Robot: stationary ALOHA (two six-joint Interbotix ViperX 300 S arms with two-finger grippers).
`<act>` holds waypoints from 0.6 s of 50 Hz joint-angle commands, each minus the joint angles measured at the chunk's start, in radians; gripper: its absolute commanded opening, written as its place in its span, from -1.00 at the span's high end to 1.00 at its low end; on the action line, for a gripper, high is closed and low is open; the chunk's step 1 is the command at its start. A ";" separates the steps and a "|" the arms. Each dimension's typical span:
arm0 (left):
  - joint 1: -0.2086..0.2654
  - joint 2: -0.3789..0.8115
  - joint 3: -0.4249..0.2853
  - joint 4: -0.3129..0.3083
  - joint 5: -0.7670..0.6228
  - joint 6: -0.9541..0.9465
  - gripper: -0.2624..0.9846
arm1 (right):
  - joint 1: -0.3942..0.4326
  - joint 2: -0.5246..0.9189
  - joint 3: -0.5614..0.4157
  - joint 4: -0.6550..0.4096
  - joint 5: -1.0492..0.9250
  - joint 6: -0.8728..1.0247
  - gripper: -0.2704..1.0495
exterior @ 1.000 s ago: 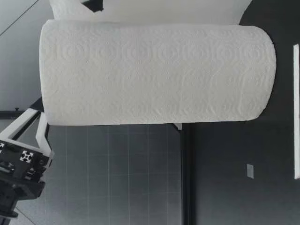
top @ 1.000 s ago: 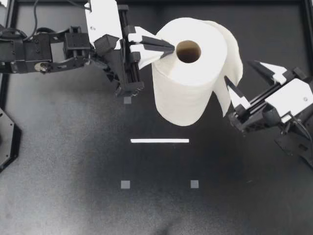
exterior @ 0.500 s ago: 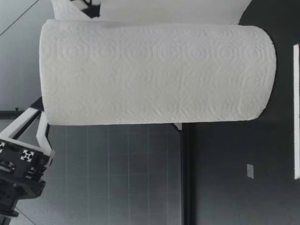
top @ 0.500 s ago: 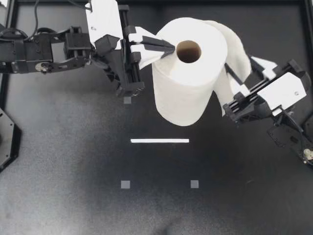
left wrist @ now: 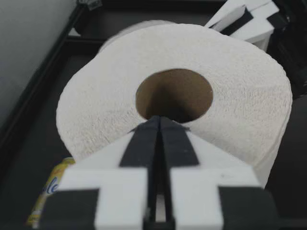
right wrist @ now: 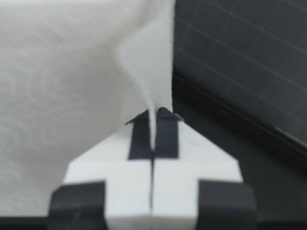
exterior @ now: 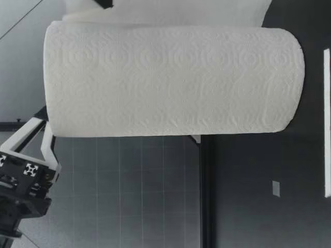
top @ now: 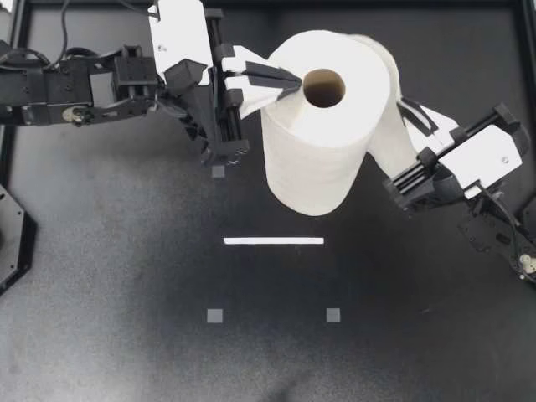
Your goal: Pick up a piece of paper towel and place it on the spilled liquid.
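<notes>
A white paper towel roll [top: 322, 126] stands upright at the back middle of the black table [top: 126, 276]. My left gripper [top: 289, 82] is shut, its tips resting on the roll's top at the edge of the cardboard core [left wrist: 173, 95]. My right gripper [top: 404, 107] is shut on the loose sheet [top: 387, 134] hanging off the roll's right side. In the right wrist view the sheet [right wrist: 148, 62] runs down between the closed fingers of the right gripper [right wrist: 152, 119]. The roll [exterior: 170, 80] fills most of the upper half of the low view. I see no spilled liquid.
A white tape strip [top: 273, 240] lies in front of the roll, and small grey squares [top: 215, 316] [top: 333, 315] mark the table nearer the front. A yellow labelled object [left wrist: 48, 191] shows beside the roll under my left gripper [left wrist: 159, 120].
My right gripper moved in toward the roll and shut on the hanging sheet. The left gripper and the roll stayed put.
</notes>
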 commanded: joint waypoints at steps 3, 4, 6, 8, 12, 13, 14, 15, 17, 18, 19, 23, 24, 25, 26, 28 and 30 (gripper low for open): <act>0.008 0.012 0.015 -0.009 0.015 -0.006 0.45 | -0.003 -0.006 0.005 0.038 0.003 0.009 0.80; 0.009 0.012 0.015 -0.012 0.015 -0.005 0.45 | -0.003 -0.006 0.008 0.044 0.003 0.011 0.80; 0.012 0.012 0.020 -0.015 0.015 -0.005 0.45 | -0.003 -0.005 0.014 0.057 0.003 0.017 0.80; 0.014 0.012 0.023 -0.018 0.015 -0.006 0.45 | -0.003 -0.005 0.025 0.061 0.003 0.028 0.80; 0.017 0.014 0.029 -0.021 0.015 -0.005 0.45 | -0.003 -0.005 0.040 0.066 0.003 0.044 0.80; 0.017 0.012 0.031 -0.023 0.015 -0.006 0.45 | -0.003 -0.005 0.044 0.067 0.003 0.048 0.80; 0.017 0.014 0.032 -0.023 0.015 -0.006 0.45 | -0.003 -0.005 0.052 0.067 0.003 0.051 0.80; 0.020 0.014 0.034 -0.025 0.015 -0.006 0.45 | -0.003 -0.005 0.057 0.069 0.003 0.055 0.80; 0.021 0.014 0.032 -0.028 0.034 -0.006 0.45 | -0.003 -0.005 0.072 0.075 0.005 0.064 0.80; 0.023 0.017 0.031 -0.026 0.049 -0.006 0.45 | -0.003 -0.005 0.080 0.080 0.008 0.069 0.80; 0.025 0.018 0.028 -0.026 0.064 -0.006 0.45 | -0.003 -0.005 0.086 0.086 0.009 0.075 0.80; 0.026 0.026 0.015 -0.026 0.117 -0.005 0.45 | -0.005 -0.005 0.121 0.117 0.020 0.112 0.80; 0.026 0.029 0.014 -0.028 0.121 -0.003 0.45 | -0.005 -0.006 0.130 0.121 0.023 0.123 0.80; 0.028 0.029 0.012 -0.026 0.123 -0.002 0.45 | -0.003 -0.006 0.141 0.127 0.023 0.133 0.80; 0.028 0.032 0.012 -0.026 0.123 0.000 0.45 | -0.005 -0.008 0.150 0.132 0.023 0.144 0.80; 0.026 0.032 0.011 -0.026 0.117 -0.002 0.45 | -0.005 -0.011 0.170 0.140 0.023 0.167 0.80; 0.028 0.032 0.014 -0.026 0.107 -0.003 0.45 | -0.005 -0.014 0.187 0.149 0.023 0.193 0.80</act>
